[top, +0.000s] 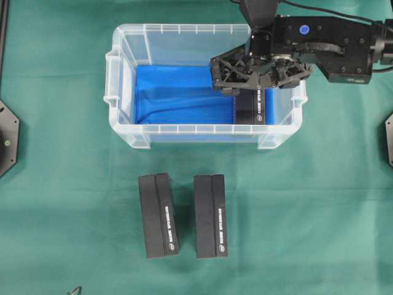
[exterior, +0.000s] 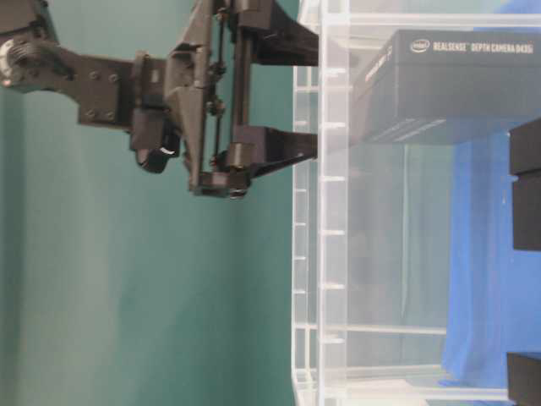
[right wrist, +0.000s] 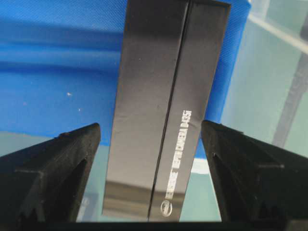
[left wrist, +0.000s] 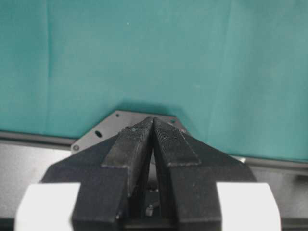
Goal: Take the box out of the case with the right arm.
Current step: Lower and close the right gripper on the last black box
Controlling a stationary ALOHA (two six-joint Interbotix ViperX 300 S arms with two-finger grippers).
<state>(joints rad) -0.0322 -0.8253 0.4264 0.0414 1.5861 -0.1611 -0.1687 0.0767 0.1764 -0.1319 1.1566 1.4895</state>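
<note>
Sitting at nine o'clock, off the edge of the overhead view, the left pincer [left wrist: 153, 144] has its fingers pressed together on nothing, parked over green cloth and no part of this step. Toward six o'clock, two black boxes [top: 158, 215] [top: 210, 215] lie side by side on the counter [top: 61, 215], just outside the case [top: 202, 130]. Inside the case, at its three o'clock end on the blue sheet [top: 178, 92], rests the box [right wrist: 163, 110] to be removed, its long side running twelve to six. Above it hangs the right pincer [top: 261, 70], spread wide, one finger on each long side and neither touching yet, though the wrist view shows a clear gap only at nine.

To do this step well, I would lower the pincer straight down until the fingers reach well past the box's top edge, keeping the box centred between them, then close evenly. The case wall at three o'clock sits near the outer finger, so the descent should avoid drifting that way. Lift vertically until the box clears the rim before moving sideways.
</note>
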